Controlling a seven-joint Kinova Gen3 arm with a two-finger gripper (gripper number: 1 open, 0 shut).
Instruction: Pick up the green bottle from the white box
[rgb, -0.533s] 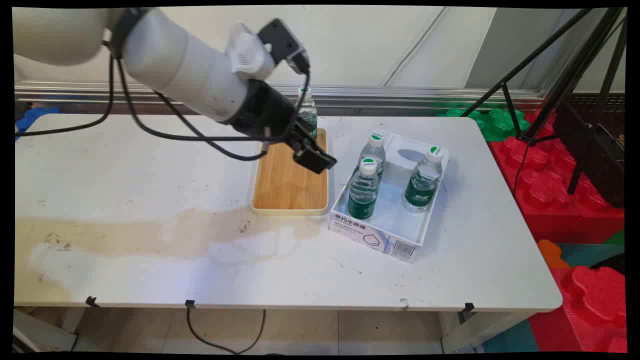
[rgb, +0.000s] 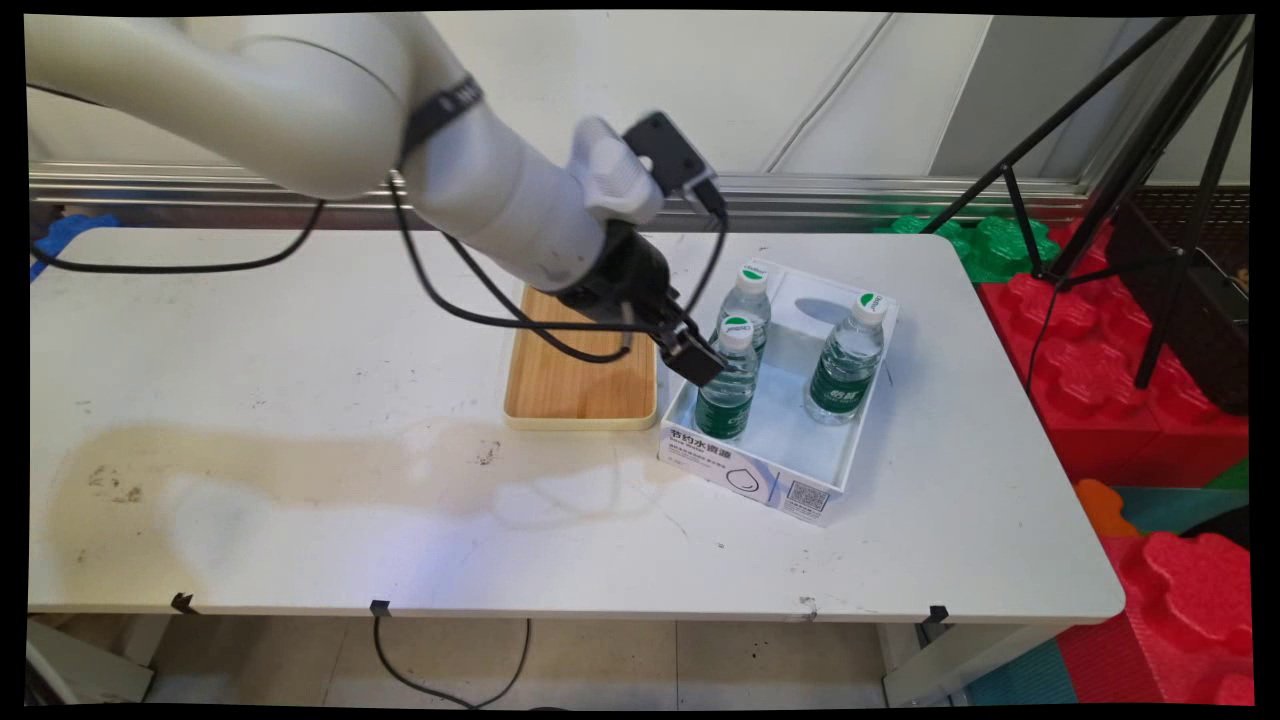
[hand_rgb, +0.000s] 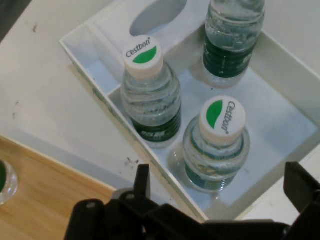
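Hovering over the left rim of the white box (rgb: 760, 480), my pincer (rgb: 695, 355) sits just beside the cap of the near bottle (rgb: 727, 390), which stands upright in the box's front left corner. Half a second ago I was above the wooden tray (rgb: 575, 390), close to the lone bottle at its far end. I have since swung right and come lower, off the tray and over the box.

From my hand view, my pincer (hand_rgb: 220, 175) is spread wide, holding nothing, with one finger rising at the lower left and the other at the right edge. The near bottle (hand_rgb: 220, 145) with its white and green cap lies in the gap between them, below me and untouched as far as I can see.

Two more bottles share the box. The far bottle (rgb: 748, 300) stands behind the near one along the same wall, and the right-hand bottle (rgb: 848, 365) stands across the box, apart from both. All three are upright and capped, and none has shifted.

The lone bottle on the tray is now hidden behind my arm in the main view (a clear rounded sliver with green at the left edge of my hand view is probably it).
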